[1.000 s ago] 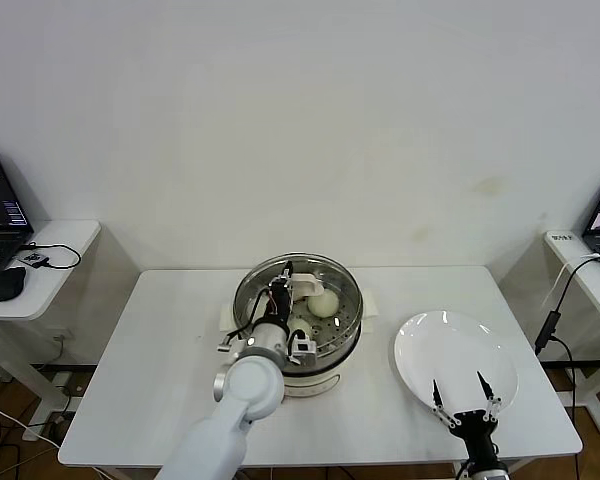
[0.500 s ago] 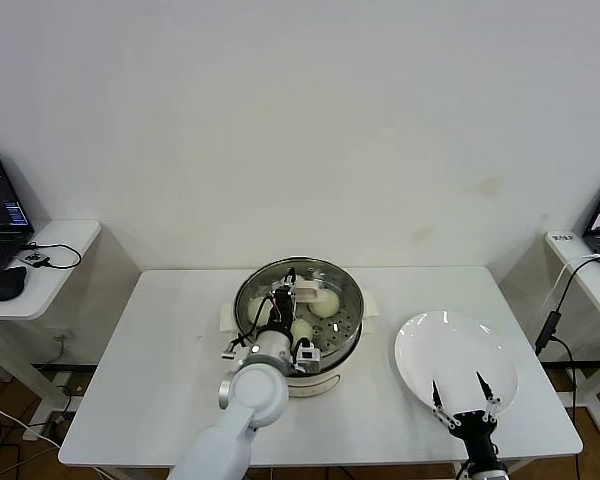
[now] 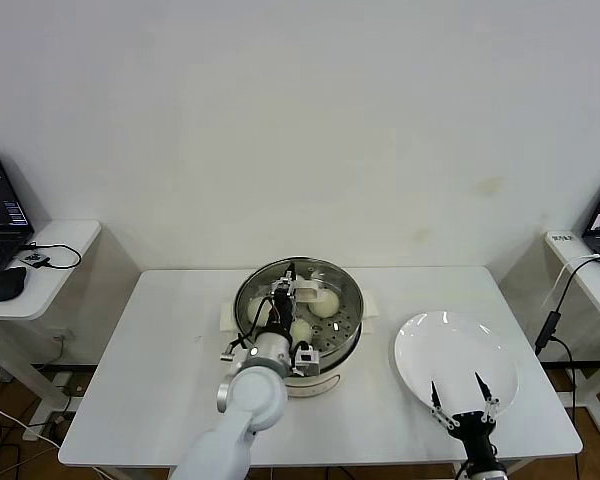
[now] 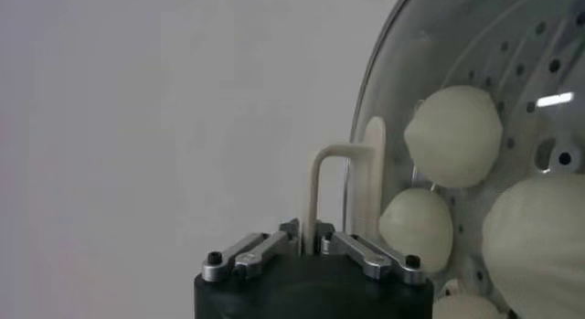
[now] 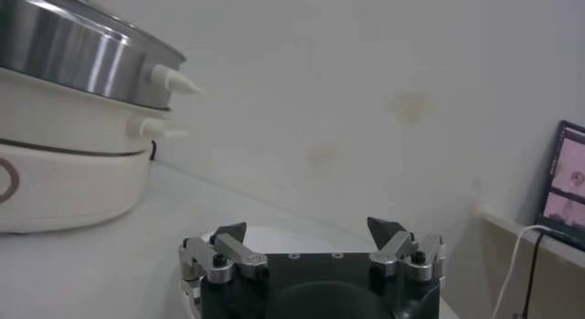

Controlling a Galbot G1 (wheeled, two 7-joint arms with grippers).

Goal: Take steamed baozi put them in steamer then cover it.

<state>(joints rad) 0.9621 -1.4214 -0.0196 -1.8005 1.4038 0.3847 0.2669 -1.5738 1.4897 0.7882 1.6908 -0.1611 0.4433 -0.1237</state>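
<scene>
Straddling the cover's handle (image 4: 340, 179) with jaws slightly parted, the left gripper (image 3: 283, 292) is hovering over the steamer (image 3: 346, 335). Cover (image 3: 325, 275) is sitting on it, baozi (image 4: 454, 135) beneath. Right gripper (image 3: 463, 394), jaws wide and empty, is idling beside the plate (image 3: 455, 345).

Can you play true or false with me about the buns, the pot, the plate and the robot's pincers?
1. The baozi are inside the steamer. True.
2. The white plate still has buns on it. False: it shows no buns.
3. The cover sits on the steamer, with the left pincer at its handle. True.
4. The right pincer is shut on a bun. False: it is open, holds nothing, and hovers at the near edge of the plate.
5. The steamer stands on the floor. False: it stands on the white table.
</scene>
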